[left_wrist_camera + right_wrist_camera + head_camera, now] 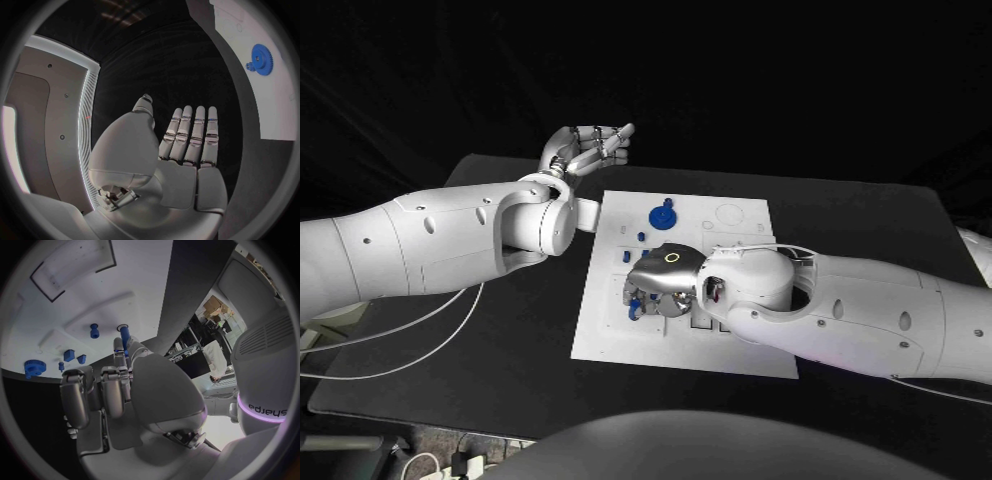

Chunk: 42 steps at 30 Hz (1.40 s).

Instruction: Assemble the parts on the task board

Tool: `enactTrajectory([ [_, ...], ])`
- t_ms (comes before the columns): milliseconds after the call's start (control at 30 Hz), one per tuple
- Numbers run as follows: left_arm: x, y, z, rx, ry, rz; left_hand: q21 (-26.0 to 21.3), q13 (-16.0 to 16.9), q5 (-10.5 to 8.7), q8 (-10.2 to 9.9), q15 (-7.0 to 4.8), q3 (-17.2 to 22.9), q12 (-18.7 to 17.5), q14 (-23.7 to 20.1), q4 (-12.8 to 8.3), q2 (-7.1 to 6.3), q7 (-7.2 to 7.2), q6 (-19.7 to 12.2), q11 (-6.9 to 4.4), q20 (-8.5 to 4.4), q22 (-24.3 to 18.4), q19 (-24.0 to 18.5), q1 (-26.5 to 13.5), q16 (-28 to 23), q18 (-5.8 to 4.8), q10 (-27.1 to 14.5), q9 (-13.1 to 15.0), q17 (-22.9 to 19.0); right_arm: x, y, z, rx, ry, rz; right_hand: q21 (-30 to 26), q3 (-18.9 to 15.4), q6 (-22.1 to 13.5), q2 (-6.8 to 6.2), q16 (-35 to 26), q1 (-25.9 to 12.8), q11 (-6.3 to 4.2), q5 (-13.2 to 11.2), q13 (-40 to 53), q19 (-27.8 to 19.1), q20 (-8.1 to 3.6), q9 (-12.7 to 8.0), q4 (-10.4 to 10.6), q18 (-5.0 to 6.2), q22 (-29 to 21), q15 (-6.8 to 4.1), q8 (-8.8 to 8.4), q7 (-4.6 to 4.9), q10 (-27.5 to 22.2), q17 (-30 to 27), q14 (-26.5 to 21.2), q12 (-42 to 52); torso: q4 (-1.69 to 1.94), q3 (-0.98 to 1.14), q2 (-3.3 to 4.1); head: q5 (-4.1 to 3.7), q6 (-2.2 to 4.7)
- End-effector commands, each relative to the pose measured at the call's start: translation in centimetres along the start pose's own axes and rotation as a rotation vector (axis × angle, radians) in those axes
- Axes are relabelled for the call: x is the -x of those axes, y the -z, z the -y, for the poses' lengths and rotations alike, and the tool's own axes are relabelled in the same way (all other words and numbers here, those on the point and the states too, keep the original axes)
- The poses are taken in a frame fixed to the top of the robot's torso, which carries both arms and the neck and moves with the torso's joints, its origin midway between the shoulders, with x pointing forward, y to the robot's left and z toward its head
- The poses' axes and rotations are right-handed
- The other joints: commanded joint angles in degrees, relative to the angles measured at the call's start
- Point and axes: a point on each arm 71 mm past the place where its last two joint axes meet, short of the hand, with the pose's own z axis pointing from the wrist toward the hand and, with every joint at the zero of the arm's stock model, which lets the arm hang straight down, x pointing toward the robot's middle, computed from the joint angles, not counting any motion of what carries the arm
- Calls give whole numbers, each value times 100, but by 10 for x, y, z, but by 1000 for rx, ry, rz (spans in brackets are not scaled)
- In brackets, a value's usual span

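The white task board point(733, 345) lies mid-table. My right hand point(664, 280) hangs low over its left half with the fingers curled down. In the right wrist view the thumb and a fingertip point(117, 346) pinch a blue peg point(125, 334) that stands at the board. Another blue peg point(94, 330) and small blue blocks point(69, 355) lie close by. A blue gear point(662, 214) sits on the board's far part, also seen as the gear point(261, 58) and the gear point(34, 368). My left hand point(590, 148) is raised beyond the board's far left corner, fingers point(190, 135) straight and holding nothing.
The board carries empty recesses point(733, 215) on its far right part and small blue pieces point(642, 236) along its left side. The black table point(488, 350) spreads around it. Cables point(401, 340) trail under my left arm near the front left edge.
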Motion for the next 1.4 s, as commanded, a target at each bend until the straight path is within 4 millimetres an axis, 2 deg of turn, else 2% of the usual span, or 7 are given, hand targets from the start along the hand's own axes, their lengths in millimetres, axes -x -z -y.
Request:
enactTrajectory([
  [33, -3, 0, 2, -19, 5, -18, -11, -5, 32, 27, -1, -9, 17, -54, -5, 64, 38, -34, -1, 5, -6, 44, 11, 20, 42, -22, -8, -6, -5, 0, 1, -6, 27, -41, 26, 27, 40, 8, 24, 68, 9, 15, -6, 611, 41, -4, 12, -39, 1507, -8, 36, 7, -40, 1509, 597, -26, 1, 0, 0, -9, 1],
  [700, -3, -1, 2, -18, 5, -18, -11, -5, 32, 27, -1, -9, 17, -54, -5, 64, 38, -34, -1, 5, -6, 44, 11, 20, 42, -22, -8, -6, -7, 1, 0, -5, 23, -59, 26, 21, -95, -57, 24, 26, 32, 9, -13, 611, 35, -40, 47, -39, 1507, -14, -60, 33, -207, 1509, 597, -41, 2, -3, -1, -27, 1],
  [800, -3, -1, 2, -18, 5, -18, -11, -5, 32, 27, -1, -9, 17, -54, -5, 64, 38, -34, -1, 5, -6, 44, 11, 20, 42, -22, -8, -6, -7, 1, 1, -9, 19, -54, 26, -134, -661, -331, 24, -139, 151, 19, -19, 611, 68, -162, 130, -39, 1507, 53, -221, 174, -794, 1509, 597, -54, 2, -4, -2, -29, 1],
  [867, -3, -1, 2, -18, 5, -19, -11, -5, 32, 27, -1, -9, 17, -54, -5, 64, 38, -34, -1, 5, -6, 44, 11, 20, 42, -22, -8, -6, -6, 1, 1, -13, 9, -37, 26, -311, -1194, -527, 24, -322, 237, 61, -17, 611, 112, -181, 178, -39, 1507, 119, -152, 273, -1266, 1509, 597, -37, -3, -2, -3, -26, 1],
  [1033, -4, -1, 2, -18, 6, -22, -11, -5, 32, 27, -1, -9, 17, -54, -5, 64, 38, -34, -1, 5, -6, 44, 11, 20, 42, -22, -8, -6, 2, 6, 6, -17, -80, 92, 26, -611, -2248, -688, 24, -655, 331, 2, 9, 611, 204, -190, 239, -39, 1507, 191, -228, 373, -1873, 1509, 597, -16, -2, -1, -1, -22, 1],
  [1233, -4, -1, 2, -17, 6, -22, -12, -5, 41, 34, 1, -20, 29, -64, -3, 74, 40, -44, 1, 5, -34, 42, 23, 39, 40, -33, -9, -35, 11, 24, 20, -53, -308, 256, 26, -691, -2056, -695, 24, -751, 380, 3, 34, 611, 253, -149, 301, -39, 1507, 244, -169, 428, -1787, 1509, 597, 51, -8, 1, -6, -26, 1],
  [1400, -4, -1, 2, -17, 6, -22, -12, -5, 41, 34, 1, -20, 29, -64, -3, 74, 40, -44, 1, 5, -34, 42, 23, 39, 40, -33, -9, -35, 20, 50, 42, -150, -585, 326, 26, -723, -1408, -588, 24, -746, 486, 6, 64, 611, 394, -63, 312, -39, 1507, 448, -20, 542, -1443, 1509, 597, 209, -24, -1, -9, -41, 1],
])
